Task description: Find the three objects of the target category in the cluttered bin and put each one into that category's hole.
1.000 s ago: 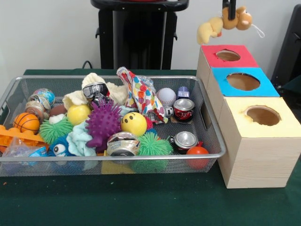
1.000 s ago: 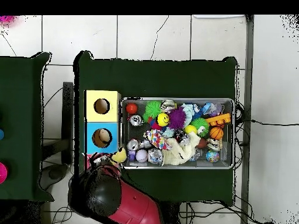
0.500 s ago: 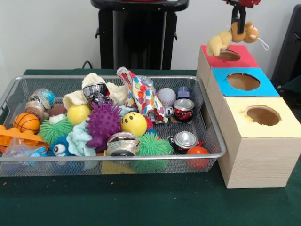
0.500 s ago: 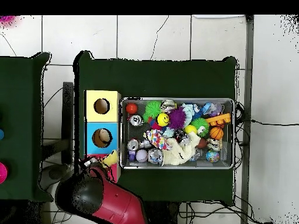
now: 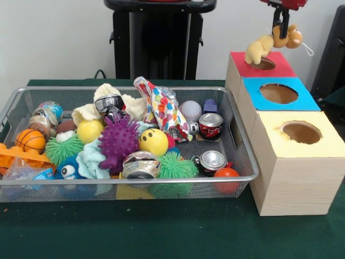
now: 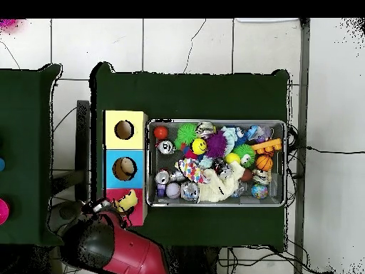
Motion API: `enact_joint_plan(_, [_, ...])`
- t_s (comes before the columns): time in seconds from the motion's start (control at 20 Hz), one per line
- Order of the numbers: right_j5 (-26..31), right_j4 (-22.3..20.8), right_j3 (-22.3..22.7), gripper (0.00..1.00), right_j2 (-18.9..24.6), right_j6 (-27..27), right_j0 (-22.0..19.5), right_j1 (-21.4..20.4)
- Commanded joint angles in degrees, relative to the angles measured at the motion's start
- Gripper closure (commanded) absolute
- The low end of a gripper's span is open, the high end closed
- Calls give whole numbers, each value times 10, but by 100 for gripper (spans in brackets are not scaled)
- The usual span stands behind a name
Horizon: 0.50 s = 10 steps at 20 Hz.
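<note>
Claw [image 5: 280, 28] is clamped on our cream-tan plush toy [image 5: 272, 43], hanging just over the red hole [image 5: 263, 63]; we are at the drop step; next we think we must go lower, then let go; the bin [image 5: 237, 140] waits.

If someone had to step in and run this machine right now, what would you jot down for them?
Gripper: shut on a tan and brown plush animal, hanging just over the red-topped hole, not let go yet.
Wire bin: full of balls, cans and toys; no other plush animal clearly seen.
Blue-topped hole: something pale lies inside.
Left: drop this one into the red hole, then search the bin for others.
</note>
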Motion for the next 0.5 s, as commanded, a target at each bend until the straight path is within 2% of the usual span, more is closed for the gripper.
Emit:
enact_joint_plan(0.05, [-65, 24, 72, 100, 72, 80, -30, -11])
enact_joint_plan(0.2, [-70, 30, 82, 100, 84, 83, -39, -21])
enact_joint_plan(0.4, [-107, 31, 99, 100, 123, 80, -73, -17])
enact_joint_plan(0.5, [-107, 25, 94, 100, 122, 91, -69, -13])
